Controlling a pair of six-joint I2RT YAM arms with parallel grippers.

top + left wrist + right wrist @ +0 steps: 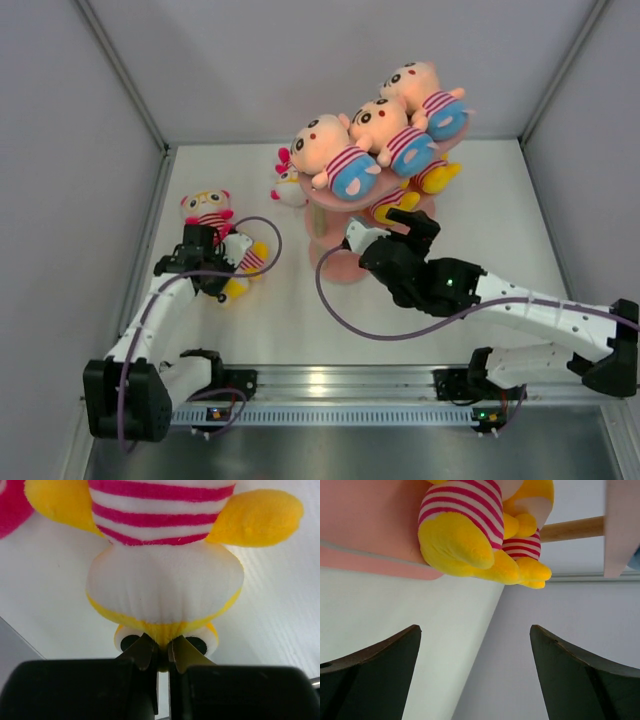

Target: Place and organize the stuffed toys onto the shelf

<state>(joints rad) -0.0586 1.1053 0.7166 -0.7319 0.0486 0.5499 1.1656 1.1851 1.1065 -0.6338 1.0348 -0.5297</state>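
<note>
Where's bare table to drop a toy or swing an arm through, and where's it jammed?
Free: table between left tool and shelf base; strip from shelf to right wall. Crowded: top tier, filled by three peach toys; left side, pink-haired toy beside the gripped yellow toy.

A white worktop (300,325) is enclosed on three sides by plain grey wall panels (300,60). A slotted aluminium rail (400,381) is laid along its near edge, and a bright glare is seen at the rail's middle.
</note>
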